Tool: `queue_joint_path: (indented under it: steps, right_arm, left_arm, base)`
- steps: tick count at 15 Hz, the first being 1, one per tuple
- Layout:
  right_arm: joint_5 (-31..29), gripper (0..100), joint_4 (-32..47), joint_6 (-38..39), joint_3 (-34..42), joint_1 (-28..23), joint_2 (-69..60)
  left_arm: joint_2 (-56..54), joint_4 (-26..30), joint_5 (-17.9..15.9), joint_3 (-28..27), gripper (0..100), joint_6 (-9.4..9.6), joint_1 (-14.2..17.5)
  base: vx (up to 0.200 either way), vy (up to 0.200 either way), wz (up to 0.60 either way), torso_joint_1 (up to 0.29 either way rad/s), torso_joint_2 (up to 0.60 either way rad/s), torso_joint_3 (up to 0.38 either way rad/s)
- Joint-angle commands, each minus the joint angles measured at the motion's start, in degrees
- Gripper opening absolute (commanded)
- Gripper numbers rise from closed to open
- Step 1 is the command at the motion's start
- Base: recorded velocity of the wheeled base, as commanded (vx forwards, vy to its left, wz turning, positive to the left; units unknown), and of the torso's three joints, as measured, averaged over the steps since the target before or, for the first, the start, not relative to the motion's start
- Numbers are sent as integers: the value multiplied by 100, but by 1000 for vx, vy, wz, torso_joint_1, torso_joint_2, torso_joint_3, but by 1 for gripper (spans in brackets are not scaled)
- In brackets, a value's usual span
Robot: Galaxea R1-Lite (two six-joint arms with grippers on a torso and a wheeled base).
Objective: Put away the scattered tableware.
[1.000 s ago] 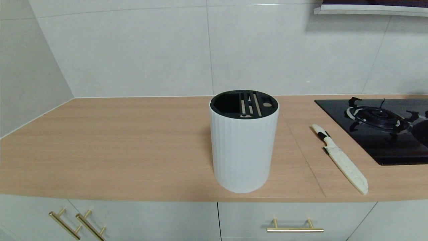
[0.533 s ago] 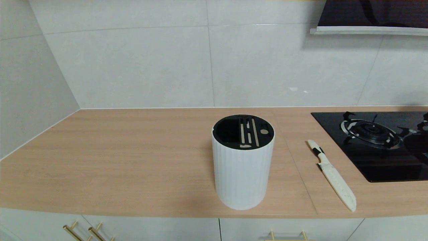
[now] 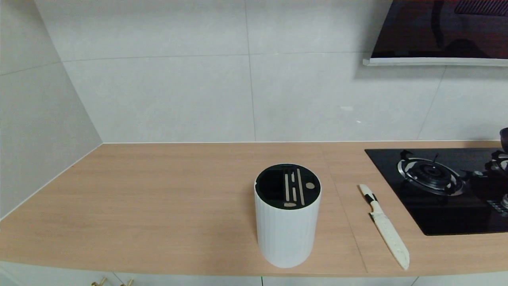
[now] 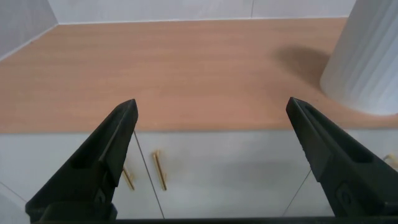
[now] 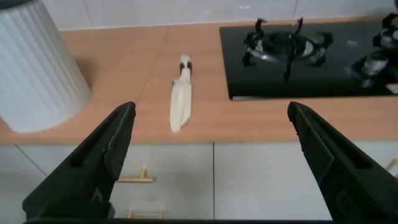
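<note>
"Where does it all sit?"

"The holder (image 3: 287, 216) stands upright on the surface (image 3: 158, 198), near its front edge. The knife (image 3: 384, 226) lies flat to the holder's right, apart from it, with its handle toward the wall (image 3: 158, 99) and its tip toward the front edge. Right of the knife, the hob (image 3: 436, 186) is set into the surface, and the hood (image 3: 440, 35) is on the wall above it."

"And you?"

"My left fingers (image 4: 102, 162) hang before the front edge, by the cabinet fronts (image 4: 217, 168), left of the holder. My right fingers (image 5: 102, 155) hang before the same edge, and the knife lies ahead of them, between holder and hob."
</note>
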Motion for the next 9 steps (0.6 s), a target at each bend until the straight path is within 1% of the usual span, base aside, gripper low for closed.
queue_joint_path:
  steps: [1, 5, 6, 9]
  right_arm:
    - [-2, 100, -1, 2, -6, 4, 7]
    - [-2, 100, -1, 2, 2, -5, 7]
    - [-2, 100, -1, 2, 2, -5, 7]
    - [-2, 100, -1, -7, 2, 4, 7]
  left_arm:
    - [9, 2, 2, 1, 100, 2, 0]
    - [9, 2, 2, 1, 100, 2, 0]
    - [9, 2, 2, 10, 100, 2, 0]
    - [9, 2, 2, 1, 100, 2, 0]
  base:
    - [0, 0, 0, 237, -500, -261]
    - [0, 0, 0, 200, -409, -217]
    - [0, 0, 0, 76, -159, -80]
    - [0, 0, 0, 0, 0, 0]
